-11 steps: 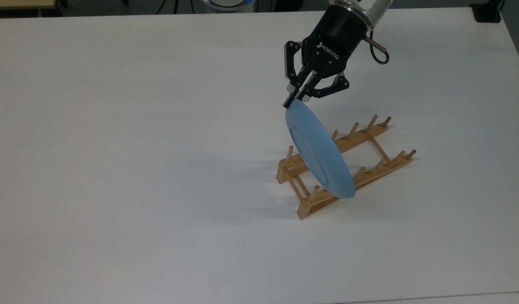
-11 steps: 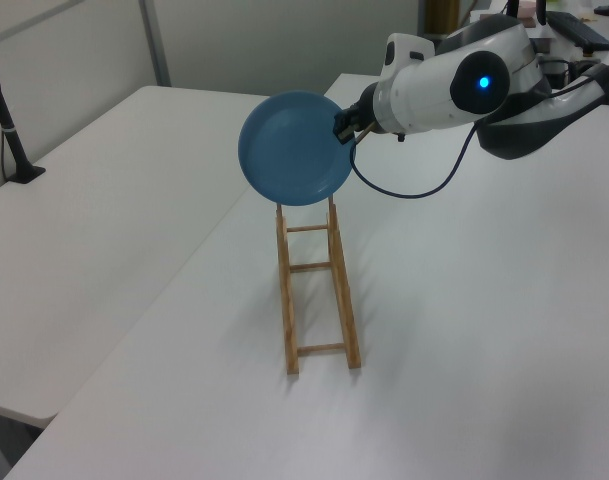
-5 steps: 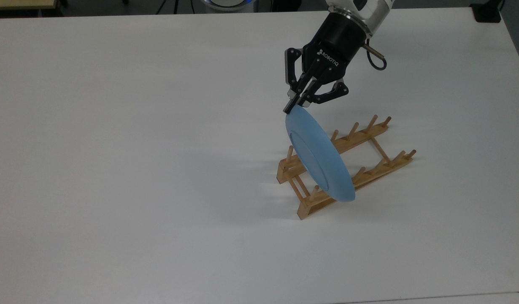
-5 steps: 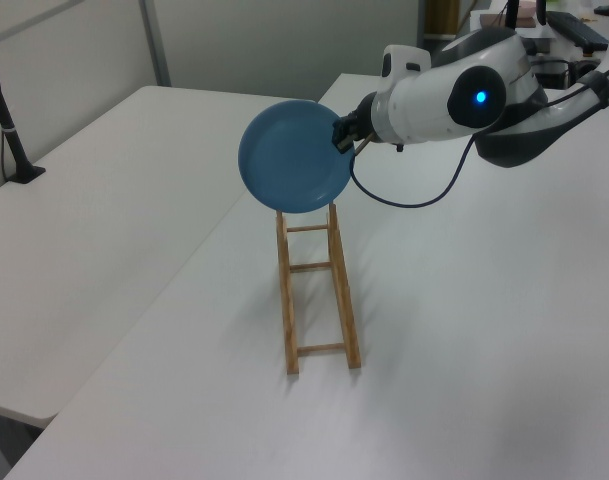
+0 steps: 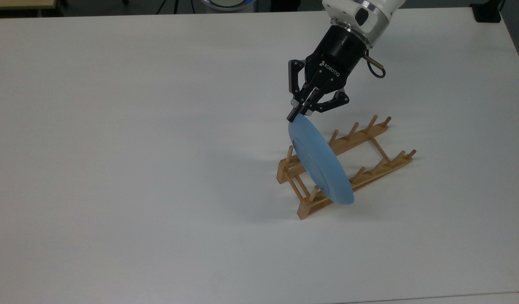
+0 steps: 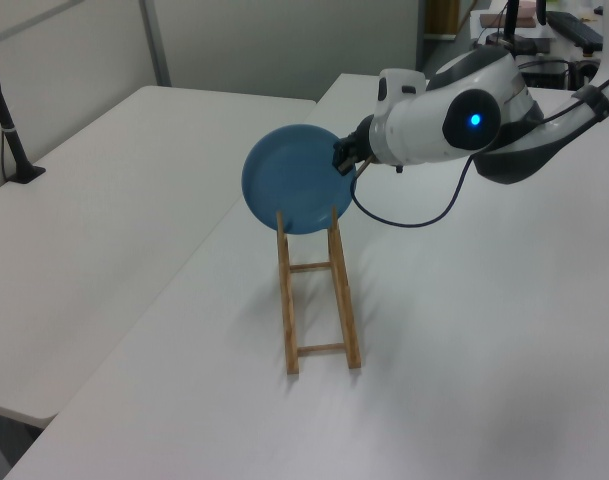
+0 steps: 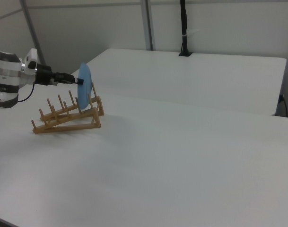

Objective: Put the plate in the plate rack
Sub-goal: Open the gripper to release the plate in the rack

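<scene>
A round light-blue plate [image 5: 320,169] stands on edge across the wooden plate rack [image 5: 371,137], its lower part down between the pegs near the rack's end toward the top view's left. My gripper [image 5: 295,115] is shut on the plate's upper rim. From the left view the plate [image 6: 292,180] faces the camera at the rack's [image 6: 316,300] far end, with my gripper [image 6: 341,158] pinching its right edge. Edge-on in the right view, the plate [image 7: 84,88] sits over the rack [image 7: 68,118] and my gripper [image 7: 76,81] holds it from the right view's left.
The rack sits on a wide white table [image 5: 137,147]. A second white table [image 6: 94,200] lies alongside, with a black post [image 6: 4,120] on it. A black cable [image 6: 424,205] loops from the arm's wrist.
The gripper has come down with the plate, lowering its bottom edge from just above the rails into the slots between the pegs. The grip has stayed shut.
</scene>
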